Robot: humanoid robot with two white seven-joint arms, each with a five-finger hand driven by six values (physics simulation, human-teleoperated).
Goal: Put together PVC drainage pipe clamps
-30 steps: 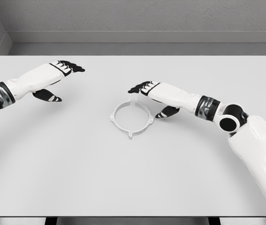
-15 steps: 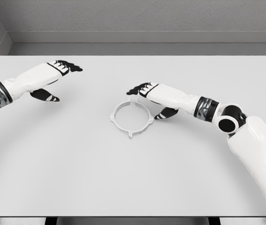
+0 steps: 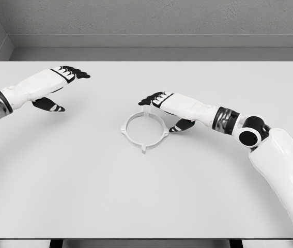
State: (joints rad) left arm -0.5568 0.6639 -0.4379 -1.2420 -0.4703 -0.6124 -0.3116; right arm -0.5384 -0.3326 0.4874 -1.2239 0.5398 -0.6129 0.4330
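Simulated test bench, not real room. Flat render look, rough texture only on wall. Large plain white table (image 3: 146,196) fills view. Bare grey wall (image 3: 151,18) behind, grey floor strip (image 3: 156,53) between. White robot arms only equipment.

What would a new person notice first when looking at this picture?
First, the white ring-shaped pipe clamp, which lies flat near the middle of the pale table. Next, the right hand, just beyond the ring's far right edge, with dark fingers spread and its thumb close to the ring. The left hand is open too, far off at the left.
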